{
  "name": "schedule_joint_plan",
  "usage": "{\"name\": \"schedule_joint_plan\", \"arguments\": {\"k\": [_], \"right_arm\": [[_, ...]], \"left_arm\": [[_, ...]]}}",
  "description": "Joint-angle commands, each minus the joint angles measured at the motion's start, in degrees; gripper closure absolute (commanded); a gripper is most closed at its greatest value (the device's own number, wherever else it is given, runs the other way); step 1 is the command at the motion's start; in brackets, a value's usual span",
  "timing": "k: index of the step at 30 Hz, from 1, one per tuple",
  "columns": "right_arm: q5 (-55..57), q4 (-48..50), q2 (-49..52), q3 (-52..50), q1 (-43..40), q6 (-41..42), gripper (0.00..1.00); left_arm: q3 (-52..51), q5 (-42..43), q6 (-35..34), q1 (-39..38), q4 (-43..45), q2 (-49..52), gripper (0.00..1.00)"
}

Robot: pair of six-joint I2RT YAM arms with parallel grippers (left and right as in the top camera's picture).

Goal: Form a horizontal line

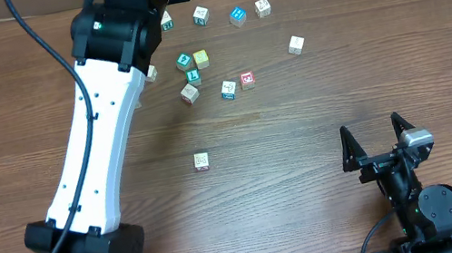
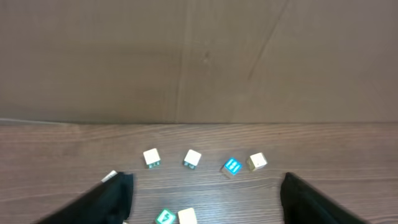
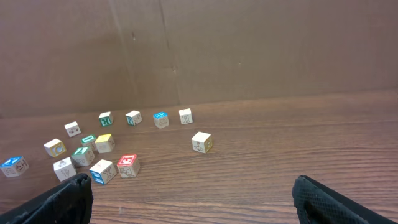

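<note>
Wood-grain table [image 1: 332, 210] carries scattered letter cubes in front of a brown cardboard wall [image 2: 199, 56]. The four task cubes lie in a loose cluster at upper centre of the overhead view and are not in one row. The green cube with white mark [image 1: 184, 60] is uppermost, the green "L" cube [image 1: 193, 77] is just below it, and the white cube [image 1: 190, 94] is below that. The red-faced cube [image 1: 247, 79] lies to the right, apart from the other three. The left end effector [image 2: 205, 182] hovers above the table at upper centre, fingers spread, pinching nothing. The right end effector [image 1: 370, 126], at lower right, is spread and empty.
</note>
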Motion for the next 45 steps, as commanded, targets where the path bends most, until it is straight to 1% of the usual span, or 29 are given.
{"name": "schedule_joint_plan", "arguments": {"k": [1, 2, 3, 4, 6, 9, 12, 14, 20, 26, 32, 37, 39, 45], "right_arm": [[0.07, 0.33, -0.57, -0.55, 0.33, -0.44, 0.0], [0.07, 0.33, -0.57, -0.55, 0.33, -0.44, 0.0], [0.07, 0.33, -0.57, -0.55, 0.33, -0.44, 0.0], [0.07, 0.33, -0.57, -0.55, 0.33, -0.44, 0.0], [0.07, 0.33, -0.57, -0.55, 0.33, -0.44, 0.0], [0.07, 0.33, -0.57, -0.55, 0.33, -0.44, 0.0], [0.07, 0.33, -0.57, -0.55, 0.33, -0.44, 0.0], [0.07, 0.33, -0.57, -0.55, 0.33, -0.44, 0.0], [0.07, 0.33, -0.57, -0.55, 0.33, -0.44, 0.0], [0.07, 0.33, -0.57, -0.55, 0.33, -0.44, 0.0], [0.07, 0.33, -0.57, -0.55, 0.33, -0.44, 0.0], [0.07, 0.33, -0.57, -0.55, 0.33, -0.44, 0.0], [0.07, 0.33, -0.57, -0.55, 0.33, -0.44, 0.0], [0.07, 0.33, -0.57, -0.55, 0.33, -0.44, 0.0]], "left_arm": [[0.24, -1.55, 1.49, 0.37, -0.79, 3.78, 0.49], [0.24, -1.46, 1.44, 0.37, -2.01, 5.27, 0.65], [0.24, -1.33, 1.46, 0.37, -3.08, 6.49, 0.72], [0.24, -1.03, 1.46, 0.37, -3.96, 7.45, 0.76], [0.24, 0.09, 1.46, 0.37, -5.84, 9.94, 0.78], [0.24, 0.15, 1.46, 0.39, -8.07, 13.97, 0.75], [0.24, 0.13, 1.46, 0.48, -9.38, 17.81, 0.65], [0.24, -0.09, 1.49, 0.63, -10.1, 20.04, 0.62], [0.24, -0.07, 1.51, 1.46, -10.38, 25.0, 0.62], [0.22, -0.07, 4.33, 2.21, -10.34, 26.71, 0.65], [0.22, -0.04, 5.55, 2.19, -10.03, 29.77, 0.57], [0.22, -0.02, 5.57, 2.19, -9.22, 31.5, 0.47], [0.22, -0.04, 6.4, 2.19, -9.05, 32.22, 0.45], [0.22, -0.5, 7.48, 2.27, -8.35, 33.75, 0.44]]}}
